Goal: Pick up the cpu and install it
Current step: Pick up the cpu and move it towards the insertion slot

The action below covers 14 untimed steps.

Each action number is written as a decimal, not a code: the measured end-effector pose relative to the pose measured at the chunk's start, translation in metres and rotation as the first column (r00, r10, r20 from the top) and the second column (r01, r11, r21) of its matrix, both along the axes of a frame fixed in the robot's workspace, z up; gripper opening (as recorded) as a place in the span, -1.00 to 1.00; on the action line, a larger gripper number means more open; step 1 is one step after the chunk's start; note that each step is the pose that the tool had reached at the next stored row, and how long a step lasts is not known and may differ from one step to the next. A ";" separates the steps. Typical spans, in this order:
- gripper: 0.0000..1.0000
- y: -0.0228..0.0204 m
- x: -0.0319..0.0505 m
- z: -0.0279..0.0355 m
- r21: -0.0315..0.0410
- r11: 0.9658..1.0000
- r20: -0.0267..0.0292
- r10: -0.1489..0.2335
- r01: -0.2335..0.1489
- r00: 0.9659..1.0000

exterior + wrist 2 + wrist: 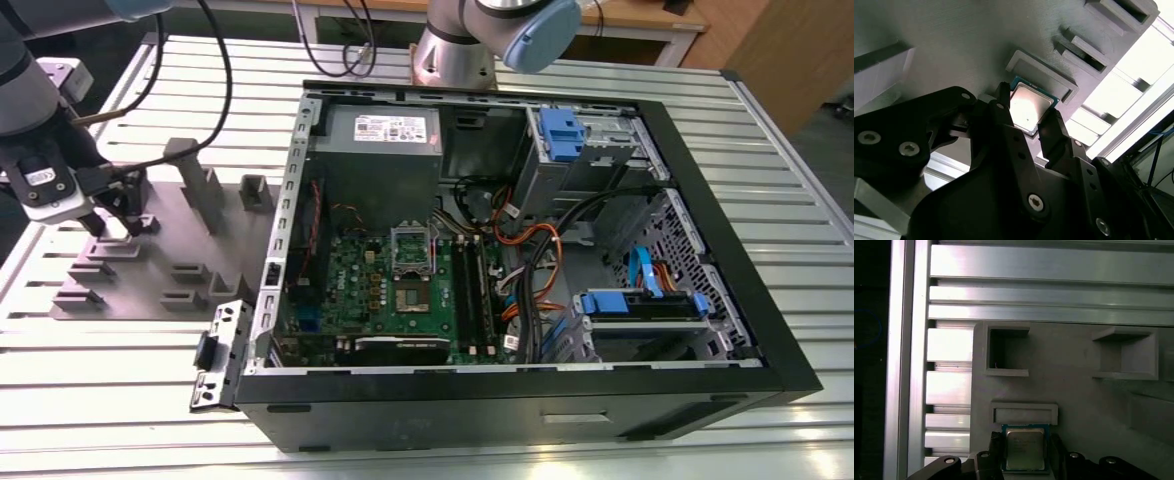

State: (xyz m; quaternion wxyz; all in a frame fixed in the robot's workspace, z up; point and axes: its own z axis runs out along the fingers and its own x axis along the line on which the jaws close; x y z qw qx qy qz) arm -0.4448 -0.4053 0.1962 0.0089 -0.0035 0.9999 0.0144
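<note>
Pickup is barely begun: the small square cpu, silver-grey metal lid and thin teal rim, lies on the matte grey moulded fixture against a raised ledge, the black claw closed on its opposite edges. Installing remains; the silver socket in the open black case stands well apart on the ribbed aluminium counter

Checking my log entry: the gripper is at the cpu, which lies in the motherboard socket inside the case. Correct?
No. The gripper is at the cpu, but the cpu is at the grey holder outside the case, as the first wrist view shows.
</note>
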 end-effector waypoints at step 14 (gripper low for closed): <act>-0.06 0.0000 0.0000 0.0053 0.000 1.000 0.000 0.000 0.000 1.000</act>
